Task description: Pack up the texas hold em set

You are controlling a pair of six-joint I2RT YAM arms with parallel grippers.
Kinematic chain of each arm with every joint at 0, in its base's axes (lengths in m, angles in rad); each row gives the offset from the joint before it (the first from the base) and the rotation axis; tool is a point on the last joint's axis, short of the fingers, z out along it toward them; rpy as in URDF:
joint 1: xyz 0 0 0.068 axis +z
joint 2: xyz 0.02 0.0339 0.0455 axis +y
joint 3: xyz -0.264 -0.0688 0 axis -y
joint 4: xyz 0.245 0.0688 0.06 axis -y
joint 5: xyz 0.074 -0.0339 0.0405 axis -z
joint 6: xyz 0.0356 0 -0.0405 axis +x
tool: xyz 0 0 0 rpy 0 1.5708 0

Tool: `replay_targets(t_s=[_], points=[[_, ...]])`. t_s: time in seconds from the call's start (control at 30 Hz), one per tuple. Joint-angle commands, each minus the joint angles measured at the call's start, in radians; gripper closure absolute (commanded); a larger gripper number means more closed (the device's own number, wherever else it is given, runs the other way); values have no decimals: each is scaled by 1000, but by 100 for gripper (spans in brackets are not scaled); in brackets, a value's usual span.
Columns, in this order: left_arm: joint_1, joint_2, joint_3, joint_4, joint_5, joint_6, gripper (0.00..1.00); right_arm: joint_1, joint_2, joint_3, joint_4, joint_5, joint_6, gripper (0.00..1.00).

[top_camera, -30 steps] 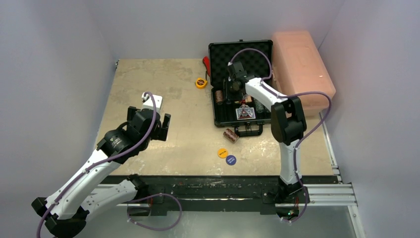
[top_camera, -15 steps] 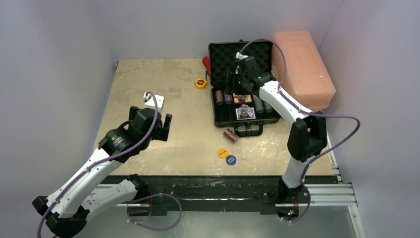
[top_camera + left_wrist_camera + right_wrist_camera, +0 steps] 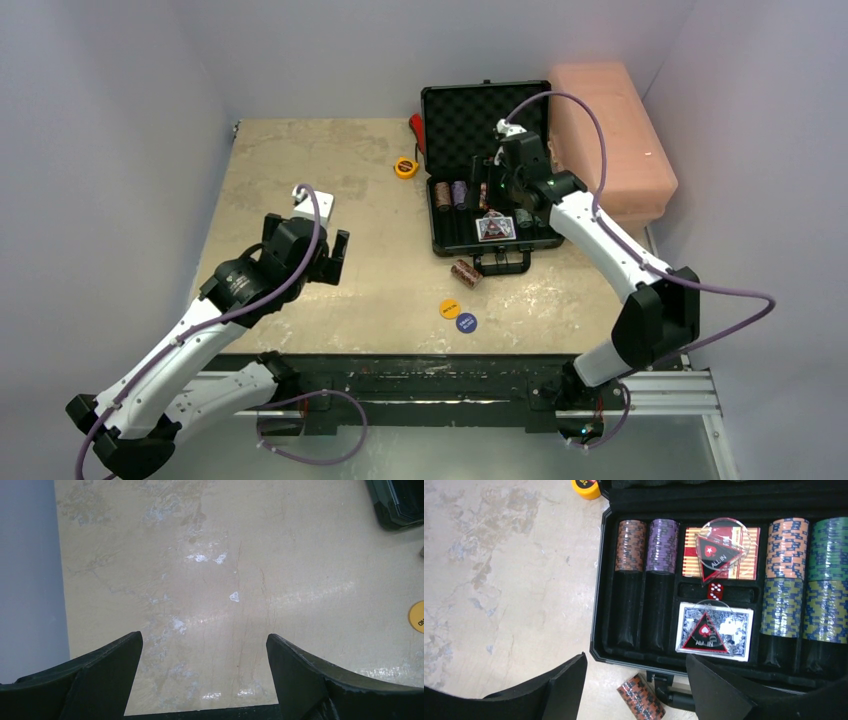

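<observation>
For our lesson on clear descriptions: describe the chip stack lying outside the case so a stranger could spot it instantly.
Find the open black briefcase at the back of the table, just right of centre. Beside its handle, a short brown chip stack lies on its side. Unlike the stacks slotted inside, it is loose.

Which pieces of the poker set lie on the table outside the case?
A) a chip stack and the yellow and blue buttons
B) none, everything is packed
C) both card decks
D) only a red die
A: the chip stack lies outside the case, beside its handle, and the yellow button and blue button lie nearer the arms' bases.
</observation>
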Motion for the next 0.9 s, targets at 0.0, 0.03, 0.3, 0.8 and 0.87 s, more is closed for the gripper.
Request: replay_targets(t_s=[0.0,0.03,0.3,0.8,0.87], points=[[6,2,0,33,9,21,5,8,-94,-72,30,-2,28,23],[6,2,0,34,10,21,5,10,-109,-92,30,-2,32,22],[7,-7,-6,39,26,33,0,31,-216,-231,25,-2,73,20],[6,8,-7,37,23,31,0,191,-322,-458,-26,67,238,14],[6,9,-5,36,23,30,0,207,-332,-493,-26,70,262,11]])
